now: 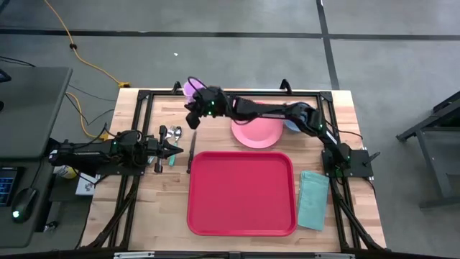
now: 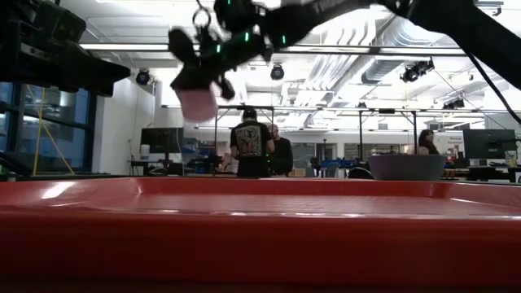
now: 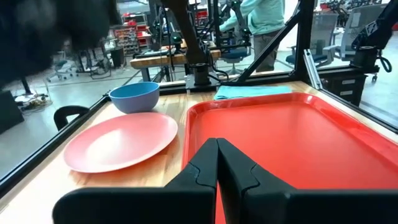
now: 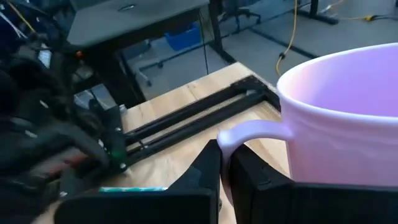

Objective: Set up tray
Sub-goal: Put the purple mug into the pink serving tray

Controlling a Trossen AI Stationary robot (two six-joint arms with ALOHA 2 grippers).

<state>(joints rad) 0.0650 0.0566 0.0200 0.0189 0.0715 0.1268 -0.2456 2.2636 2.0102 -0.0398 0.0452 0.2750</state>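
The red tray (image 1: 241,193) lies flat on the wooden bench (image 1: 154,208), and everything else is placed from it. Beyond its far rim sits a round pink plate (image 1: 257,133), with a blue bowl (image 3: 134,97) just past the plate. A folded teal cloth (image 1: 313,198) lies just beside the tray's right edge. Off the tray's far left corner, the right pincer (image 1: 195,115) hangs above the bench, closed on the handle of a pale pink mug (image 4: 339,118), which it holds clear of the surface. Beside the tray's left edge, the left pincer (image 1: 174,151) points toward the tray with its fingers (image 3: 249,177) pressed together and nothing between them. Some cutlery (image 1: 169,132) lies near it.
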